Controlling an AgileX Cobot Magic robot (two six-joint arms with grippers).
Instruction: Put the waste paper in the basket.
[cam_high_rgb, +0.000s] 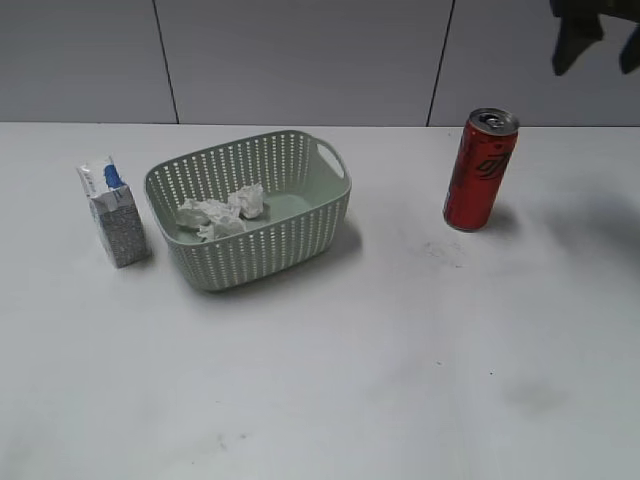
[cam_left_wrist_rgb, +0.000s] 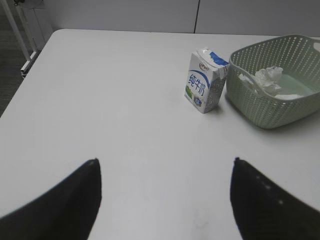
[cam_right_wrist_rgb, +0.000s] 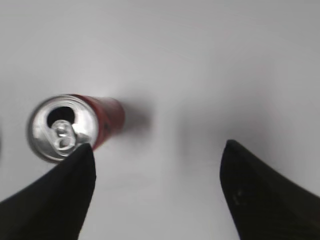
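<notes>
Tabletop foreground bare | crumpled waste paper inside green basket, left-centre: task apparently complete | left claw and right claw spread, empty.

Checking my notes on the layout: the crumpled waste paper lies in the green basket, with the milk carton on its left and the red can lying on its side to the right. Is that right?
One error: the red can stands upright, opened top up, as the exterior view shows. The crumpled waste paper does lie in the green basket, with the milk carton on its left.
</notes>
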